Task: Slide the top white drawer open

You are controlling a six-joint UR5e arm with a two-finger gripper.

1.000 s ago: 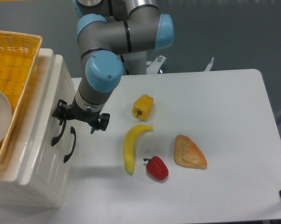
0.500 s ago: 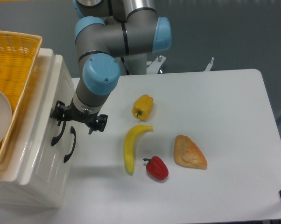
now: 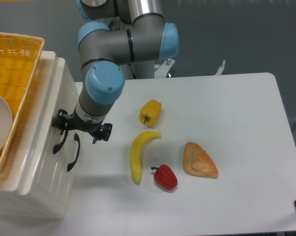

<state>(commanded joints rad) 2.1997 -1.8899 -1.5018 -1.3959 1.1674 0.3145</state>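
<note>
Gripper [image 3: 80, 130] fingers are spread apart on my feed, one tip by the curved black handle [image 3: 59, 142] of the top white drawer [image 3: 40, 132], the other out over the table [image 3: 246, 123]. That drawer sits flush in the white cabinet [image 3: 35, 191] at far left, under a yellow basket [image 3: 20, 64]. Rightward I see a banana [image 3: 138, 155], a yellow pepper [image 3: 150, 112], a red pepper [image 3: 165, 177], then a bread piece [image 3: 199, 160].

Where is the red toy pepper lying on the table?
The glossy red toy pepper lies near the table's front, between the long yellow banana and the tan bread wedge.
</note>
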